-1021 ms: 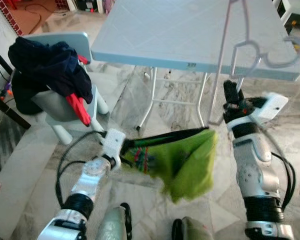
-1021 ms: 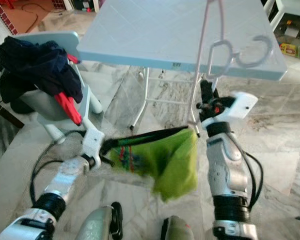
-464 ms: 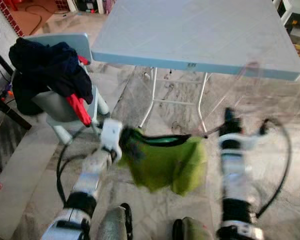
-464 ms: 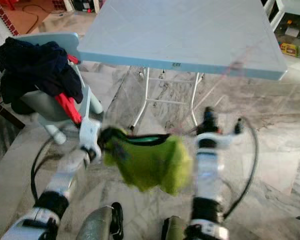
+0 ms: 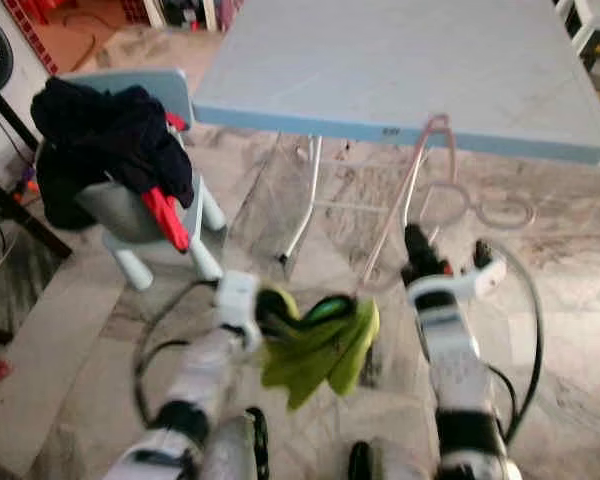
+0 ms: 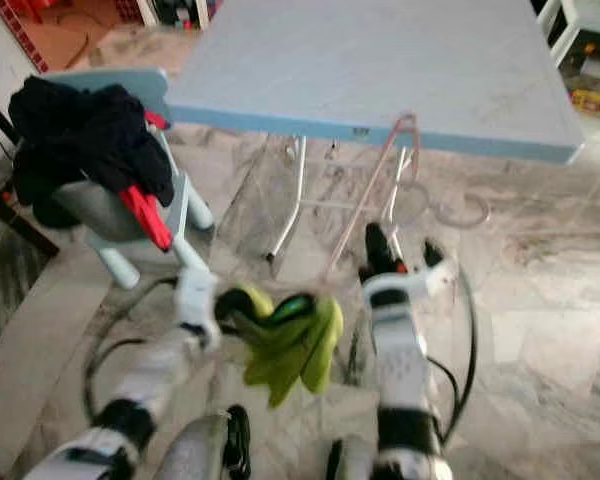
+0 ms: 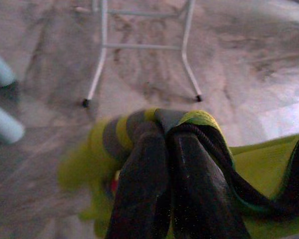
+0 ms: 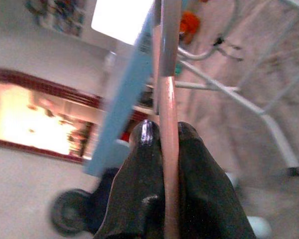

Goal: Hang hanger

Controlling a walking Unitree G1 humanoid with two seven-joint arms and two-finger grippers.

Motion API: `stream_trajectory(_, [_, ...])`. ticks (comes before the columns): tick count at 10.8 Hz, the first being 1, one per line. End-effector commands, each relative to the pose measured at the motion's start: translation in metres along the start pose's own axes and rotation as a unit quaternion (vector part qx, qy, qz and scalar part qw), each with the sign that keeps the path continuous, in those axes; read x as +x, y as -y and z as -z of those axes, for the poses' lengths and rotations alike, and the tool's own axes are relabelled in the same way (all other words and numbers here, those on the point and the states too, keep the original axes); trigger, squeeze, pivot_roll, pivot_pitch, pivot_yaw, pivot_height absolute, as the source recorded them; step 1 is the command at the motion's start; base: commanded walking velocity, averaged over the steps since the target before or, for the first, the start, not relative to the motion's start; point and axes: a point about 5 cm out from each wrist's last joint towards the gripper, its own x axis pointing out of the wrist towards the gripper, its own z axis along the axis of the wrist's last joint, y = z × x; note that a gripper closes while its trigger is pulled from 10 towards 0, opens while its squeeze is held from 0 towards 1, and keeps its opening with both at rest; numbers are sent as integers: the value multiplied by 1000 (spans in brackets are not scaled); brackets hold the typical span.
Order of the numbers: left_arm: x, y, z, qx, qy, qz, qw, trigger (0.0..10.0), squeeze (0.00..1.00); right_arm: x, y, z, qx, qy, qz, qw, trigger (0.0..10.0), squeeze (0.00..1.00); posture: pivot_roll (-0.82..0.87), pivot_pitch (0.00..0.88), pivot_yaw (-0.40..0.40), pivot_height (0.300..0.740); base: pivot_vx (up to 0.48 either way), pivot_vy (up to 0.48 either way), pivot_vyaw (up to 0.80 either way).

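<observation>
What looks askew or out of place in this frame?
The lime-green garment hangs bunched from the left gripper, not spread on the pink plastic hanger in the right gripper. Dark clothes are heaped over the pale blue chair.

A pale blue folding table (image 5: 400,60) stood far ahead on the marble floor (image 5: 70,330); dark clothes (image 5: 105,140) draped a chair (image 5: 170,95) at left.

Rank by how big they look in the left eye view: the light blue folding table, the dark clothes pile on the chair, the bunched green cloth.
1. Light blue folding table, largest.
2. Dark clothes pile.
3. Bunched green cloth, smallest, though it sits nearer the camera.
</observation>
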Motion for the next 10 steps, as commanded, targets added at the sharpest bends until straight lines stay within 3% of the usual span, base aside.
stream_trajectory(1, [12, 10, -23, 26, 32, 19, 999, 0, 0, 13, -34, 7, 64, -8, -44, 997, 10000, 0, -41, 131, 62, 740, 0, 0, 0])
stream_trajectory(2, [24, 23, -45, 37, 60, 34, 997, 0, 0, 25, -68, 7, 187, -8, -101, 977, 10000, 0, -50, 128, 63, 740, 0, 0, 0])
stream_trajectory(3, [29, 28, -65, 34, 96, 35, 994, 0, 0, 27, -95, 2, 259, -2, -153, 954, 10000, 0, -57, 128, 63, 740, 0, 0, 0])
stream_trajectory(4, [31, 29, -82, 23, 136, 30, 990, 0, 0, 23, -113, -1, 295, -10, -208, 932, 10000, 0, -59, 127, 61, 740, 0, 0, 0])
stream_trajectory(5, [30, 23, -89, 6, 158, 17, 987, 0, 0, 14, -98, 4, 272, -41, -215, 937, 10000, 0, -56, 126, 61, 740, 0, 0, 0])
stream_trajectory(6, [26, 9, -81, 0, 154, -19, 988, 0, 0, 4, -73, 10, 286, -70, -178, 939, 10000, 0, -52, 127, 66, 740, 0, 0, 0])
stream_trajectory(7, [22, -3, -62, -38, 118, -55, 991, 0, 0, -7, -82, 26, 276, -134, -187, 933, 10000, 0, -51, 132, 69, 740, 0, 0, 0])
stream_trajectory(8, [26, 8, -66, -62, 128, -27, 989, 0, 0, -10, -125, 16, 360, -138, -295, 874, 10000, 0, -53, 135, 70, 740, 0, 0, 0])
stream_trajectory(9, [30, 20, -70, -82, 126, 5, 989, 0, 0, -10, -135, 5, 401, -125, -339, 842, 10000, 0, -51, 133, 66, 740, 0, 0, 0])
stream_trajectory(10, [35, 35, -74, -66, 127, 35, 989, 0, 0, 15, -102, 21, 273, -111, -193, 936, 10000, 0, -50, 129, 66, 740, 0, 0, 0])
